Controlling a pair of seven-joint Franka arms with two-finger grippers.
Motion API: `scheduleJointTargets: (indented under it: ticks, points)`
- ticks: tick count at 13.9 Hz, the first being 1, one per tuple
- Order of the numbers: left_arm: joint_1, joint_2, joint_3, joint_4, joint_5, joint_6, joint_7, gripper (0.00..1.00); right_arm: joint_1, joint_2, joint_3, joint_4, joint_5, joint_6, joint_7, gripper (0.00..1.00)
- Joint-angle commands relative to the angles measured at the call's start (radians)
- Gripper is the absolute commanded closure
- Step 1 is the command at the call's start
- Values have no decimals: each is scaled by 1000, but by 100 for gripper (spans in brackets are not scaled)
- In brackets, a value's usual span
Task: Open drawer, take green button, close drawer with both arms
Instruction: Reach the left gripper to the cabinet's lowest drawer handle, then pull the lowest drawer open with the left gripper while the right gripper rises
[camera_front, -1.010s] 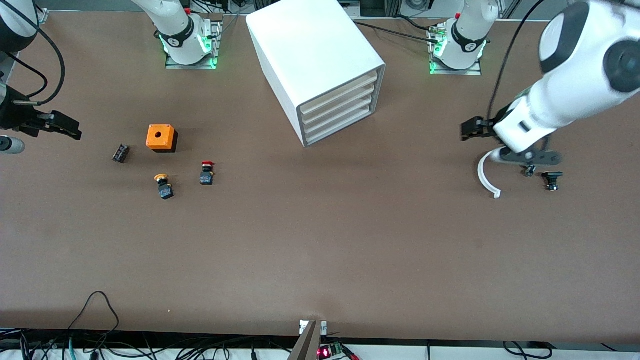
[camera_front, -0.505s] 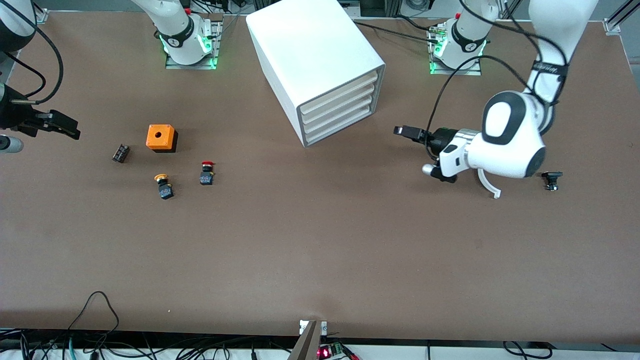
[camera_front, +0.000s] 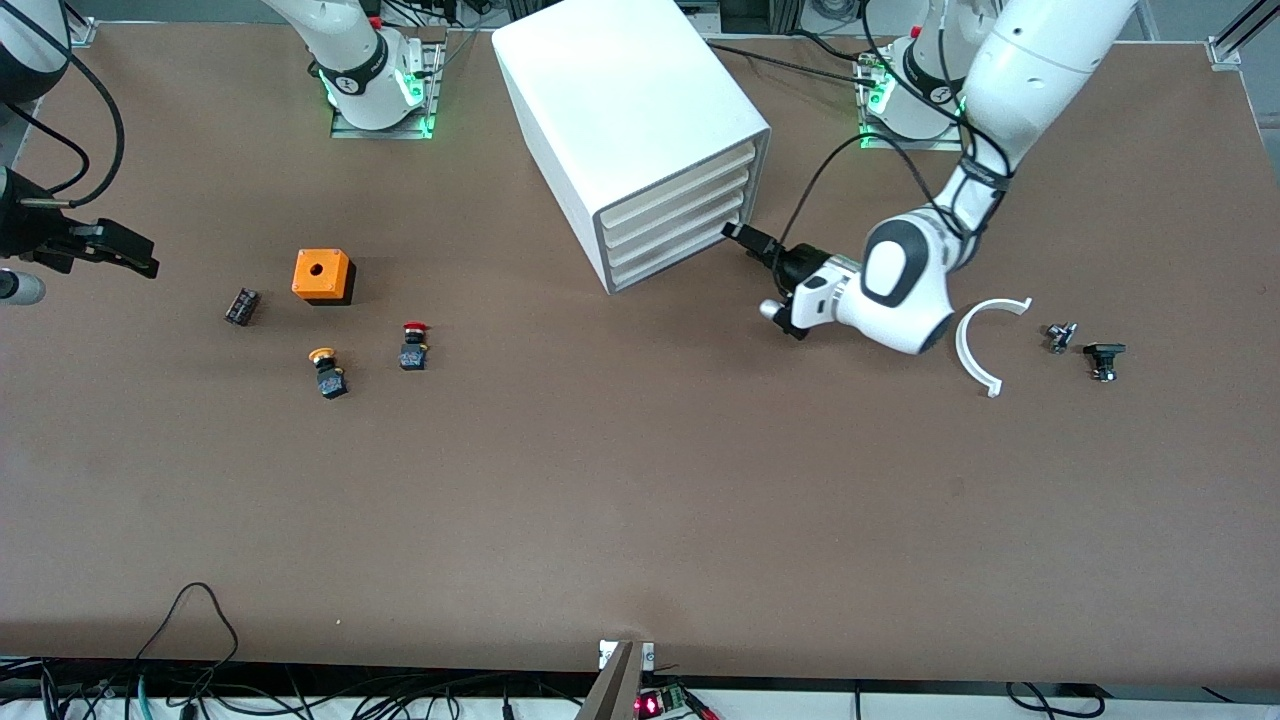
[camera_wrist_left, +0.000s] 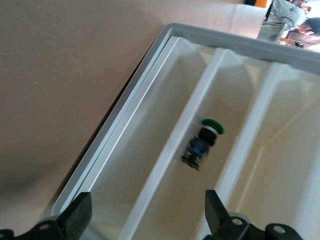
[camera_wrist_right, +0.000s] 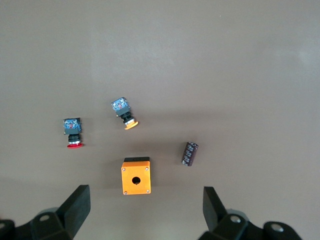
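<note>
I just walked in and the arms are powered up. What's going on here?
The left hand, open and holding nothing, is at the stacked drawers of the white cabinet. In the front view none of them looks pulled out yet. The left wrist view shows the green-capped button lying in a white tray. The right hand waits, open, over the right arm's end of the table.

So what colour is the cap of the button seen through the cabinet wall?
Green, on a black-and-blue body; the button shows best in the left wrist view.
</note>
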Motion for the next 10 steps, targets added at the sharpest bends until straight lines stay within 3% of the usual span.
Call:
scheduleJointTargets:
  ticks: [1, 3, 5, 6, 7, 10]
  points:
    - [-10, -9, -43, -54, -67, 71, 29, 6, -1, -31, -2, -25, 8, -2, -3, 0]
    - [-18, -9, -48, -66, -75, 71, 30, 14, -1, -26, -2, -16, 6, -16, -3, 0]
    - [-24, 8, -61, -71, -77, 74, 30, 60, -3, -20, -2, -5, 5, -19, -17, 0]
    - [-31, 14, -63, -75, -75, 77, 29, 90, -1, -17, -2, -5, 6, -19, -17, 0]
    - [-39, 19, -63, -77, -77, 79, 29, 100, -1, -12, 0, -2, 5, -18, -19, 0]
    - [-39, 23, -63, -77, -78, 79, 22, 100, -1, -9, 1, -4, 6, -19, -20, 0]
